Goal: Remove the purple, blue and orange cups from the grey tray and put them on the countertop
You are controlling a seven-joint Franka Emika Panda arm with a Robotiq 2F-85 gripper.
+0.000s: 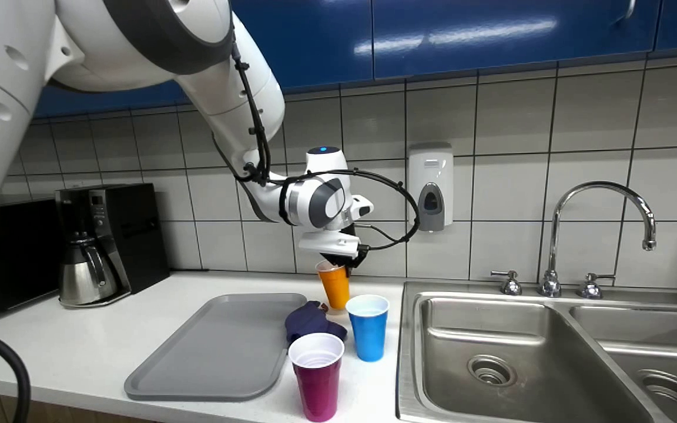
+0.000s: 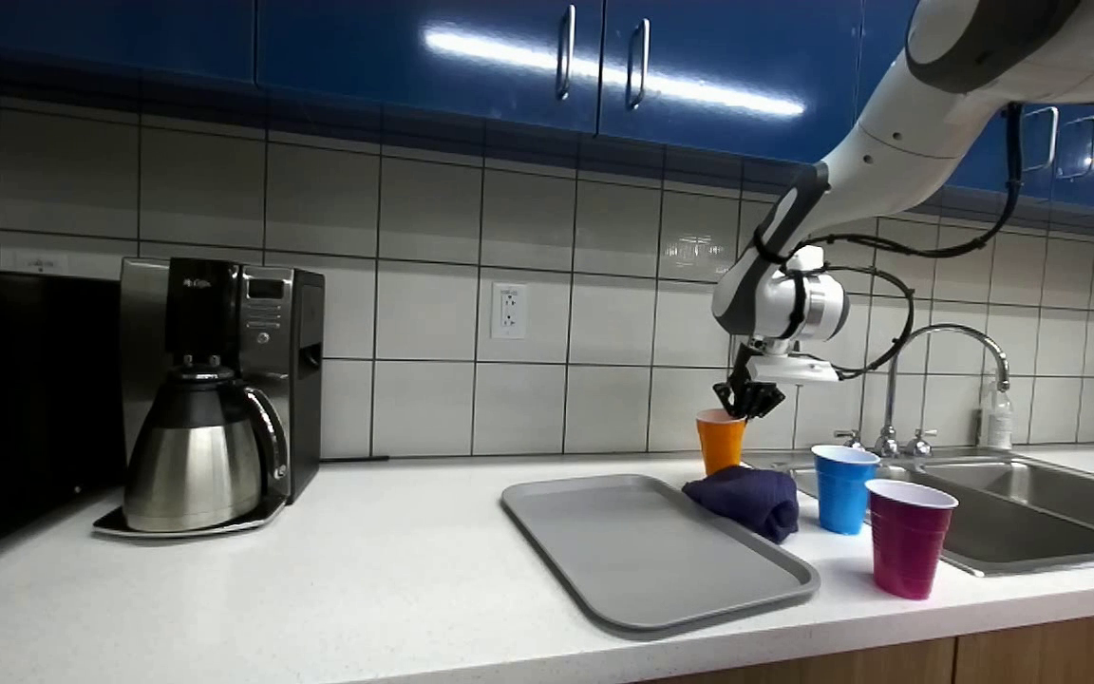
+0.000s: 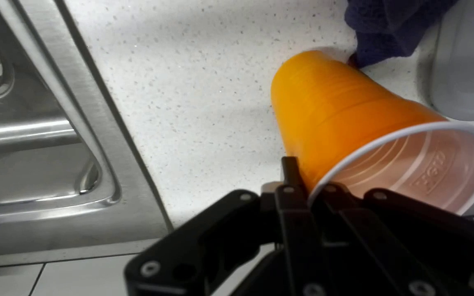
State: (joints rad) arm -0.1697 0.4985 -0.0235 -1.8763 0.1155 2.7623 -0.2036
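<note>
Gripper [image 3: 312, 186] w/ orange cup [image 3: 327, 111] pinched; blue cup [image 1: 368, 336], purple cup [image 1: 319, 386] on c'top [image 1: 138, 317].

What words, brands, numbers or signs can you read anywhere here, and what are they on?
"HG", as best I can tell, then an unclear letter: raised inside the orange cup.
"Mr. Coffee", probably, in small script: on the coffee maker; its button labels are too small to read.
Too small to read: marks on the dispenser, outlet and wall plate.
Too blurred: the label on the bottle.
</note>
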